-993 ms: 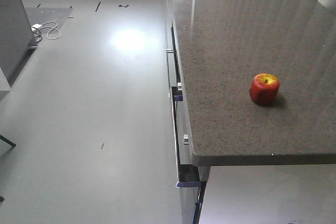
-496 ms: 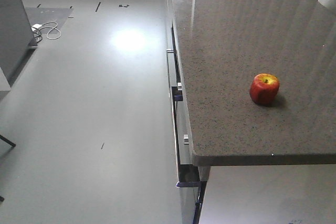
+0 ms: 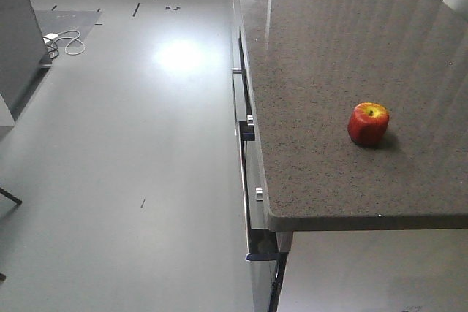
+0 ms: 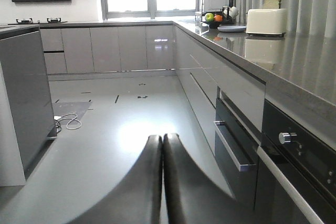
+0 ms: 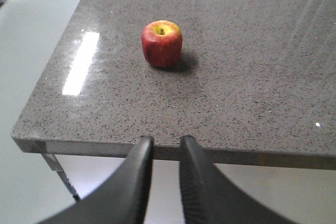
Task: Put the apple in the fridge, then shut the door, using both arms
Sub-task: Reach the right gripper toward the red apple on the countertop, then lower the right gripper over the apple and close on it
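Observation:
The apple, red with a yellow patch at the stem, stands upright on the grey speckled counter, a short way in from its near edge. In the right wrist view the apple lies ahead and slightly left of my right gripper. That gripper hovers just off the counter's front edge, its fingers a narrow gap apart and holding nothing. My left gripper is shut and empty, pointing along the floor beside the drawers. The fridge and its door are out of view.
Drawer fronts with metal handles run down the counter's left side, seen too as drawers. A dark grey cabinet stands at the left with a white cable on the floor. A fruit bowl and toaster sit far back.

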Motion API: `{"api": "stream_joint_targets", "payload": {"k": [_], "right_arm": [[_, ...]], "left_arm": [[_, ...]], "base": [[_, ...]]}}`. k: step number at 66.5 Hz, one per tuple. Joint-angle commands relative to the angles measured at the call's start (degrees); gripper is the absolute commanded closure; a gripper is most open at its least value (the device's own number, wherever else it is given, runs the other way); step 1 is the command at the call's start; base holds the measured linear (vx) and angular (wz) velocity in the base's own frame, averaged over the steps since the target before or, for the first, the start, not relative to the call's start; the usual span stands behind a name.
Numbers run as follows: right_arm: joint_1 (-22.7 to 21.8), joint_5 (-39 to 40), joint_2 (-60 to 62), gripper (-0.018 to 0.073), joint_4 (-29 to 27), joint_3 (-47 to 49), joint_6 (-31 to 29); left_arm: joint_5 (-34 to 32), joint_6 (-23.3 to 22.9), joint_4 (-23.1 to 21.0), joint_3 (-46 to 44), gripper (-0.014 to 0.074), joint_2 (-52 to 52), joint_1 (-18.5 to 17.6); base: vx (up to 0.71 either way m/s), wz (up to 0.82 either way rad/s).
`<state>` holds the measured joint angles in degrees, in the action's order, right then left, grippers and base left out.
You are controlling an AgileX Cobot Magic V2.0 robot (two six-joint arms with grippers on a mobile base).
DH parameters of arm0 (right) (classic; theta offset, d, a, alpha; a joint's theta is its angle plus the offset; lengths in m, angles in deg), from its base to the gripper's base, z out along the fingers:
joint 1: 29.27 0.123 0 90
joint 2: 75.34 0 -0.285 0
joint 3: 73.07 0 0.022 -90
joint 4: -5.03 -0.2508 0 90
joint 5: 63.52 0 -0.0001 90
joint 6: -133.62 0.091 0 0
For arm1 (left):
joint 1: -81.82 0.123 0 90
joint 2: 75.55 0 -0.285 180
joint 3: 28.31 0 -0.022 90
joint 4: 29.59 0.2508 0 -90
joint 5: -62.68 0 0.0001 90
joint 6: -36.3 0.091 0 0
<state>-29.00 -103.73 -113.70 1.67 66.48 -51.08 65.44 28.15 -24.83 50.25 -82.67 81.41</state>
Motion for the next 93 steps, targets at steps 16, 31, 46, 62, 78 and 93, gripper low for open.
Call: {"api": "stream_joint_targets", "payload": {"k": [16,31,46,62,78,93], "right_arm": [[-0.28,-0.31,-15.56,-0.0051,-3.33,10.08,-7.22],[-0.28,-0.54,-26.69,-0.0088,-3.33,16.02,-7.99],[-0.28,-0.96,-38.01,-0.0076,-3.35,23.83,-7.99],[-0.28,-1.63,-49.35,-0.0070,-3.46,32.63,-7.99],[-0.28,-2.04,-59.48,-0.0060,-4.99,41.24,-7.99],[-0.28,-2.34,-67.25,-0.0054,-4.88,47.93,-8.15]], "left_arm": [[-4.52,-0.49,-0.05,-0.96,0.0603,0.82,-0.12],[-4.52,-0.49,-0.05,-0.96,0.0603,0.82,-0.12],[-4.52,-0.49,-0.05,-0.96,0.0603,0.82,-0.12],[-4.52,-0.49,-0.05,-0.96,0.0603,0.82,-0.12],[-4.52,-0.49,-0.05,-0.96,0.0603,0.82,-0.12],[-4.52,-0.49,-0.05,-0.96,0.0603,0.82,-0.12]], "base": [[0.00,0.00],[0.00,0.00],[0.00,0.00],[0.00,0.00],[0.00,0.00],[0.00,0.00]]}}
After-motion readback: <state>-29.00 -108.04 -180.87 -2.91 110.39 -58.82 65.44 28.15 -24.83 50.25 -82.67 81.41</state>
